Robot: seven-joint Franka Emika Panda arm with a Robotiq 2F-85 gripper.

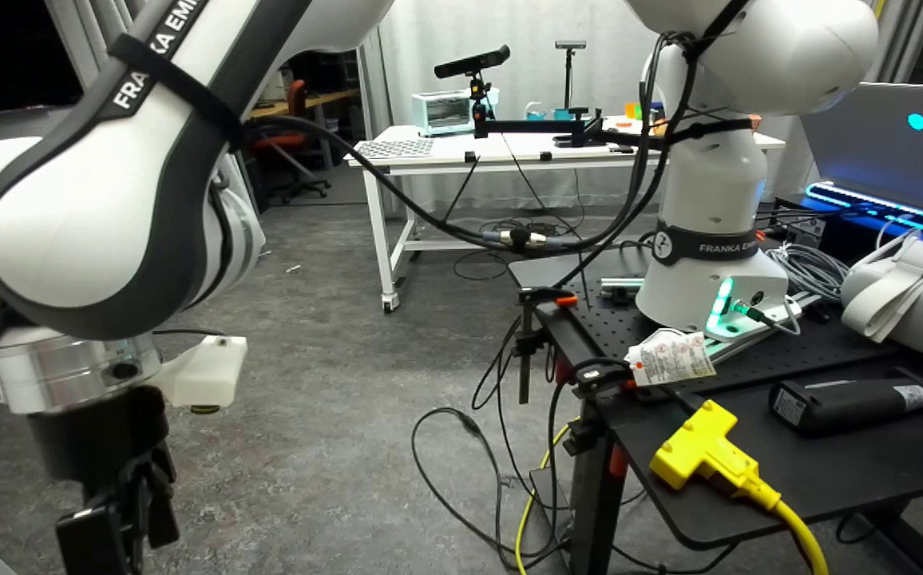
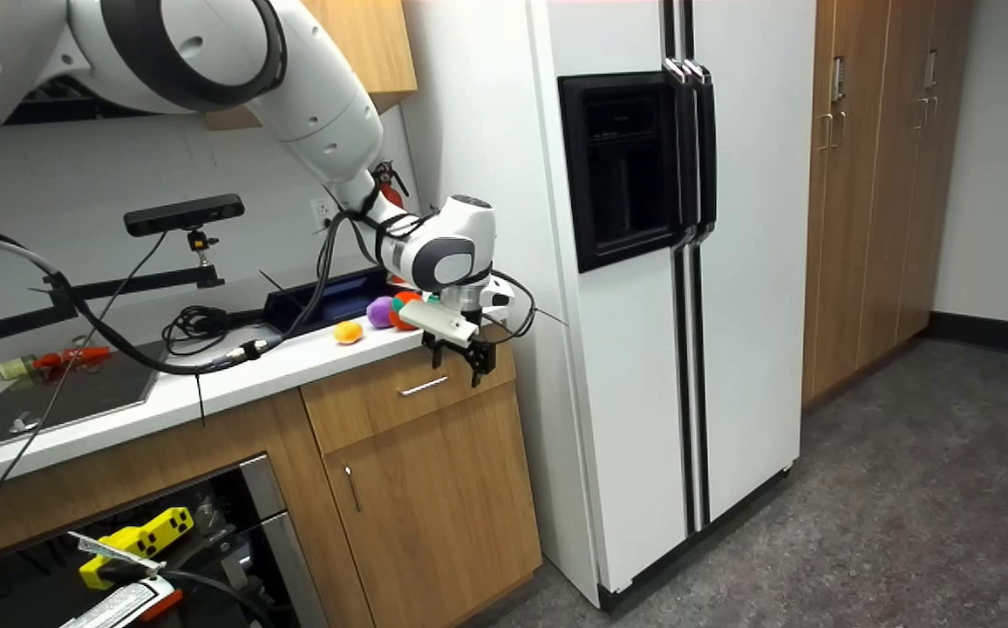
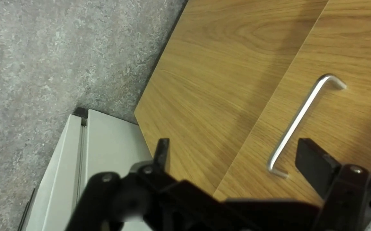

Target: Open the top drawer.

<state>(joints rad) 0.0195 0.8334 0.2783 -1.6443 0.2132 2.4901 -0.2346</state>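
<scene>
The top drawer (image 2: 356, 401) is shut under the white counter in an exterior view. Only its tan wooden front shows, and its white inside is hidden. Its silver bar handle (image 2: 423, 386) is on the front. In the wrist view the drawer front (image 3: 362, 118) and the handle (image 3: 296, 122) show at the right. My gripper (image 3: 234, 141) is open and empty, its fingers wide apart. The handle's near end lies between the fingers' lines of sight, closer to the right finger, and nothing is gripped. The gripper (image 2: 456, 368) also shows by the drawer's right part, and in an exterior view (image 1: 128, 539).
A cabinet door (image 2: 443, 488) is below the drawer. A white fridge (image 2: 504, 218) stands close on the right. On the counter (image 2: 251, 377) are an orange fruit (image 2: 348, 332), a purple item (image 2: 379, 311) and a dark blue box (image 2: 330, 296). A cable (image 2: 207, 366) hangs along the arm.
</scene>
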